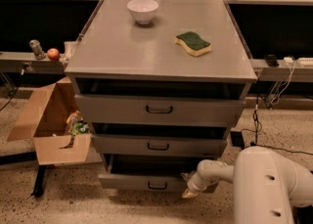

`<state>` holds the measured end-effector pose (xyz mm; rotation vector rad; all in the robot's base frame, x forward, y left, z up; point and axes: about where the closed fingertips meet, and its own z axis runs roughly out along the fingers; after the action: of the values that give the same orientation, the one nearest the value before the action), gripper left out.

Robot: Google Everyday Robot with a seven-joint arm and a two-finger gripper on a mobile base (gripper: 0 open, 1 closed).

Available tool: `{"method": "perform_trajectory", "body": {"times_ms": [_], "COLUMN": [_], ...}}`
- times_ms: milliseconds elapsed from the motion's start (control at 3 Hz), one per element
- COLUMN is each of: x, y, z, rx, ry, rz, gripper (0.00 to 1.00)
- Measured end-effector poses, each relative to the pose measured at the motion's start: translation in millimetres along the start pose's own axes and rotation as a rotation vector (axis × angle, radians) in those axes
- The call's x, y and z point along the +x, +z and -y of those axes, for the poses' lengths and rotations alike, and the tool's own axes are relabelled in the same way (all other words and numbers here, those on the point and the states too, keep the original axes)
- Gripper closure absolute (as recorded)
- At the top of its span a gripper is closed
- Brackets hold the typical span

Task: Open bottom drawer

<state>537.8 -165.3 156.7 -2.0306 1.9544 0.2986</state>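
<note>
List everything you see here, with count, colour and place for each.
cabinet: one, grey, centre
bowl: one, white, rear of cabinet top
sponge: one, green and yellow, cabinet top right
top drawer: one, grey, highest
middle drawer: one, grey, second down
bottom drawer: one, grey, lowest, partly open
cardboard box: one, brown, floor left of cabinet
round object: one, red, ledge at left
arm: one, white, lower right
gripper: one, pale, by bottom drawer's front, right end

I note the bottom drawer (139,181) is plain grey with a dark handle. The gripper (189,192), at its 3 o'clock end, is white and cream. The sponge (193,43) is green over yellow, the bowl (143,10) white.
</note>
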Motion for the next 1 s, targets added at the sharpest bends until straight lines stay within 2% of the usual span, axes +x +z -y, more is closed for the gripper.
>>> {"method": "perform_trajectory", "body": {"times_ms": [333,667,1000], "x": [-1,-2,-9], "y": [-3,-5,-14], "z": [0,-3,-2], "rx": [0.000,0.000,0.032], "ry": [-0.001,-0.001,-0.028], "rz": [0.000,0.000,0.020], "gripper": [0.80,1.00,1.00]}}
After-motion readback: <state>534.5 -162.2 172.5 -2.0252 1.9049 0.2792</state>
